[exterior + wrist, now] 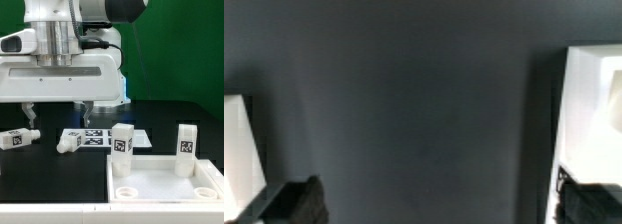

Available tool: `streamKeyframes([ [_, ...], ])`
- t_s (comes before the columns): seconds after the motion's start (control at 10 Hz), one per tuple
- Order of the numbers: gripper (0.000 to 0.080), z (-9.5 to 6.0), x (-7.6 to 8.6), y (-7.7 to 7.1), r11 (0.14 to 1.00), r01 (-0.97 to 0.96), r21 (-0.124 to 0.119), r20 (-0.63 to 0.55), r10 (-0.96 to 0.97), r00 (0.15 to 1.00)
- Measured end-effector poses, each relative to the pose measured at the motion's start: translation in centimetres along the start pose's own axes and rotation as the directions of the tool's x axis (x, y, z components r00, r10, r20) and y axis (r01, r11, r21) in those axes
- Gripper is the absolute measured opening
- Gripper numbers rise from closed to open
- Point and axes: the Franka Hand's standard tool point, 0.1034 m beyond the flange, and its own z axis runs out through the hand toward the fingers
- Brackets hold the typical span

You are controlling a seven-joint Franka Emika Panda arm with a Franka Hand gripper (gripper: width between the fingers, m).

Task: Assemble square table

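The panel (165,192) lies nearest, at the exterior view's right. The first leg (122,142) and second leg (186,143) stand upright at its far corners. Farther back, the third leg (72,143) and fourth leg (18,138) lie on the table (50,168), the third just beside the marker board (100,135). The gripper (57,112) hangs above bare table, jaws spread wide and empty, apart from the panel.

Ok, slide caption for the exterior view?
Open hand hangs above the table near two lying legs; two upright legs stand at the square panel's far corners.
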Motion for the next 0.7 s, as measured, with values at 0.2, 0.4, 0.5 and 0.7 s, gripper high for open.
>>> streamKeyframes([
  [0.2, 0.0649, 1.1, -1.6, 0.4, 0.996, -0.090, 0.013, 0.032, 0.089, 0.995],
  [0.4, 0.0649, 2.6, -5.7, 0.1, 0.983, -0.175, 0.046, 0.157, 0.166, 0.973],
  [0.5, 0.0649, 2.8, -6.4, -0.2, 0.978, -0.199, 0.060, 0.189, 0.184, 0.965],
  [0.7, 0.0649, 2.7, -6.0, -0.2, 0.979, -0.193, 0.060, 0.180, 0.180, 0.967],
])
